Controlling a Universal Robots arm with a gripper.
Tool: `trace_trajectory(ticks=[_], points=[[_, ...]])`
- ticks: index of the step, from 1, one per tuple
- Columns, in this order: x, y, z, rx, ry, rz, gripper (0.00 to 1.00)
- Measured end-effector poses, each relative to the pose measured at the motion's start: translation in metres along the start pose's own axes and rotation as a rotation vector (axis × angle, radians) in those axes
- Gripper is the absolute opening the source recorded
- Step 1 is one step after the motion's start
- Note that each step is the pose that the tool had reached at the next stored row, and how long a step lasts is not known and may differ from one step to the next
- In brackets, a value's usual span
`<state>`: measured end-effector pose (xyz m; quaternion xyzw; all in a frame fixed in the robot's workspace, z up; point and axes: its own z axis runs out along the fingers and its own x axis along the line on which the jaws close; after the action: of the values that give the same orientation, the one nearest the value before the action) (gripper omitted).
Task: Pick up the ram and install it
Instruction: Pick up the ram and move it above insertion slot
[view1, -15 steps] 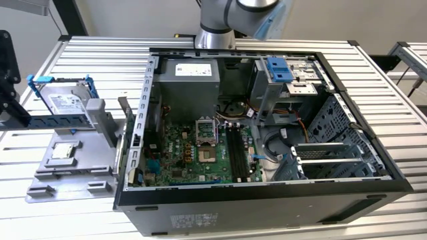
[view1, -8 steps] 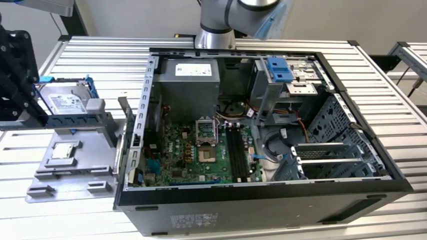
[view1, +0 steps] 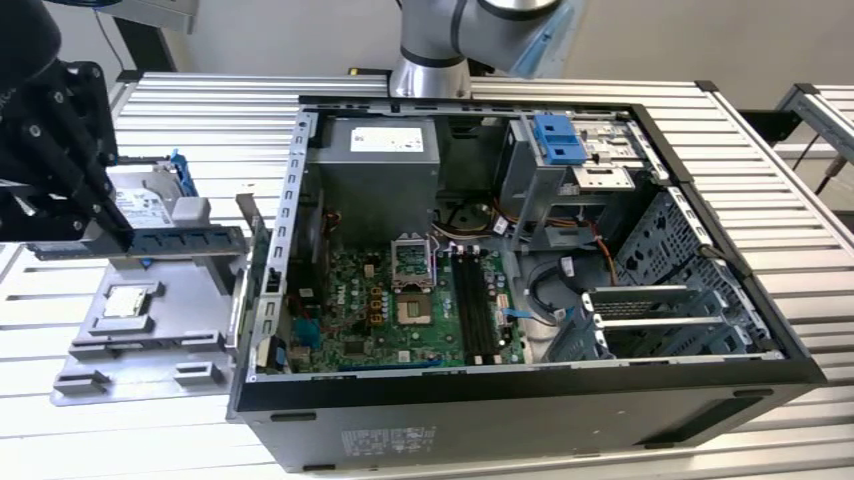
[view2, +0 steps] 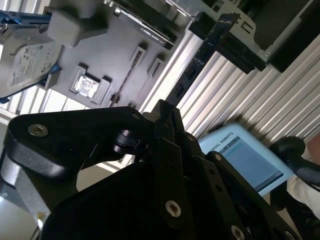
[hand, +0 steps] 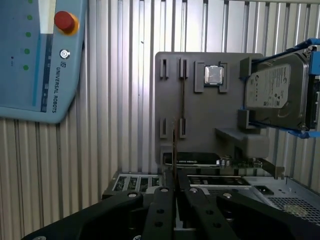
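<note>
One ram (view1: 160, 243) stick, clamped in the black pincer (view1: 110, 228); fingers closed flat on its faces. In the first wrist view the stick shows edge-on, a thin line rising out from between the fingertips (hand: 167, 192). In the second wrist view it runs as a long dark strip away from the pincer.

Position: over the grey fixture tray (view1: 147, 335) at the exterior view's left, outside the computer case (view1: 534, 415). The stick is held level in the air, well above the tray and the hard drive (view1: 140, 205) in its blue bracket. It does not touch the tray.

On the tray: a processor chip (view1: 127, 300), seated in its pocket.

Case open on the slatted metal desk (view1: 747, 130), motherboard (view1: 387, 310) exposed. Black memory slots (view1: 474, 300) run beside the processor socket, well apart from the pincer.

Pale blue teach pendant (hand: 40, 60) with a red button lies on the desk near the tray.
</note>
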<state>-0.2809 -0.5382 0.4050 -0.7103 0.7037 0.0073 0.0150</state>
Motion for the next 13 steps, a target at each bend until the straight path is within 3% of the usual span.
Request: trace_trajectory(ticks=[13], points=[[0.0004,-0.0385,0.0004,-0.0009,0.0000,0.000,0.00]])
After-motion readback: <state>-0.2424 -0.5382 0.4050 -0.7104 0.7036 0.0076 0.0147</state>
